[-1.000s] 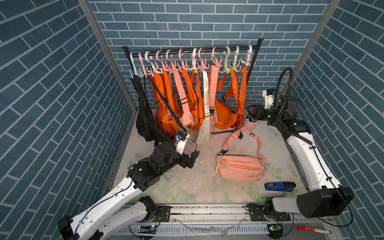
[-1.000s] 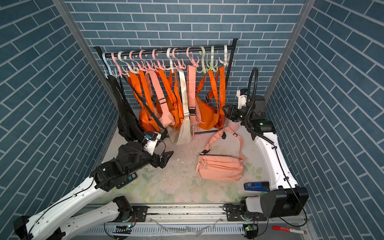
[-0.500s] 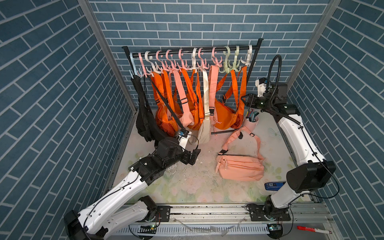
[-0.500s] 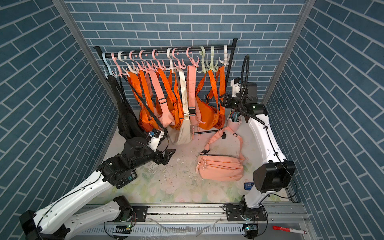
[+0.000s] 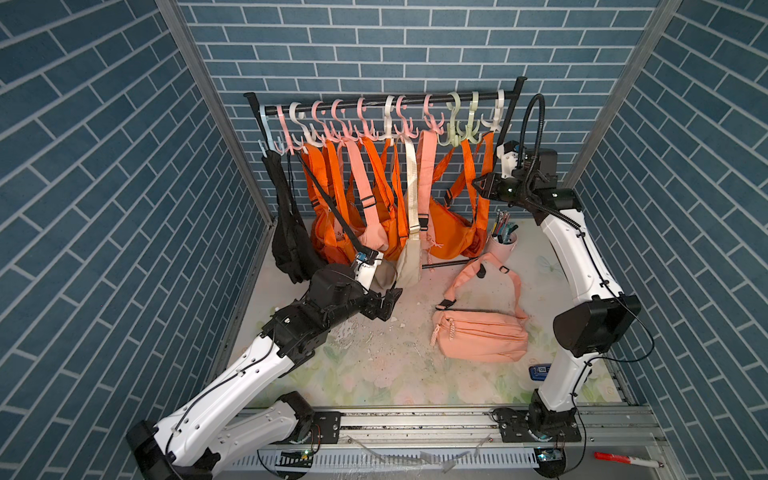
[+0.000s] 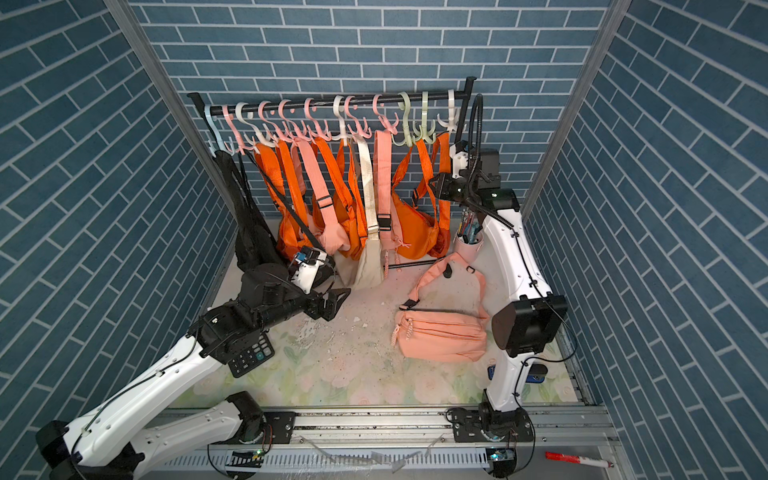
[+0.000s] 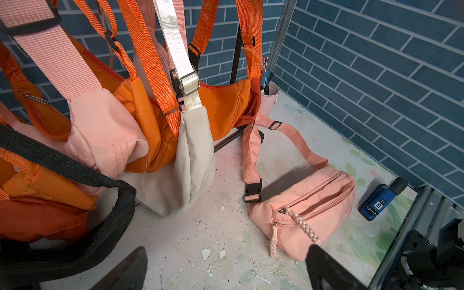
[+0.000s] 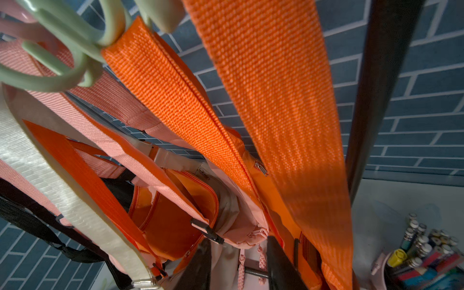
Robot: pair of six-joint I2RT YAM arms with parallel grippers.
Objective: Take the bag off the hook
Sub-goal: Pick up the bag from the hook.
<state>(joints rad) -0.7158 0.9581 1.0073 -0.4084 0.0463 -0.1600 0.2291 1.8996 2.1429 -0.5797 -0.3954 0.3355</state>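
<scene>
A black rail (image 5: 374,104) carries several plastic hooks with orange, pink, cream and black bags. The rightmost orange bag (image 5: 451,239) hangs by orange straps (image 8: 288,113) from pale green hooks (image 5: 457,133) (image 8: 62,50). My right gripper (image 5: 477,188) (image 8: 238,261) is raised beside those straps, below the hooks. Its jaws stand apart with nothing between them, and the nearest strap runs just outside one finger (image 8: 278,261). My left gripper (image 5: 390,301) (image 7: 226,263) hovers wide open and empty over the table, in front of the cream bag (image 7: 190,150). A pink bag (image 5: 482,336) (image 7: 313,208) lies loose on the table.
A pink cup of pens (image 5: 505,241) stands under my right arm, by the rack's black right post (image 8: 376,100). A blue device (image 5: 540,371) lies at the front right and a calculator (image 6: 249,357) under my left arm. A red marker (image 5: 623,460) lies beyond the front rail.
My right arm has risen and swung in to the orange straps at the rack's right end, its jaws narrowing. My left arm has crept slightly toward the hanging bags, still open.
</scene>
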